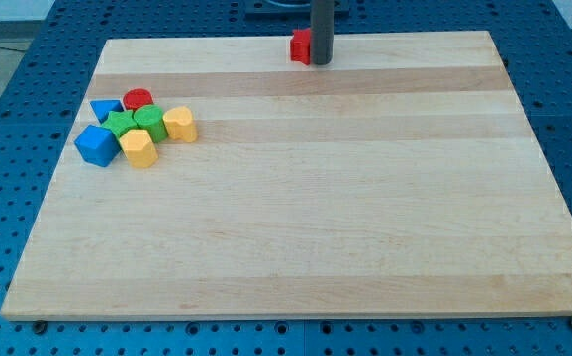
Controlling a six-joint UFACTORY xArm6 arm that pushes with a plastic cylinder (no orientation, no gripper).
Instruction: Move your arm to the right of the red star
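Observation:
The red star (300,46) lies near the top edge of the wooden board (306,247), a little right of the middle. Its right part is hidden behind my rod. My tip (321,62) rests on the board right against the star's right side, touching or nearly touching it. The rod rises straight up out of the view's top.
A cluster of blocks sits at the view's upper left: a red cylinder (139,99), a blue triangle (106,108), a green star (120,124), a green cylinder (150,123), a yellow block (180,124), a blue cube (97,144) and a second yellow block (140,147).

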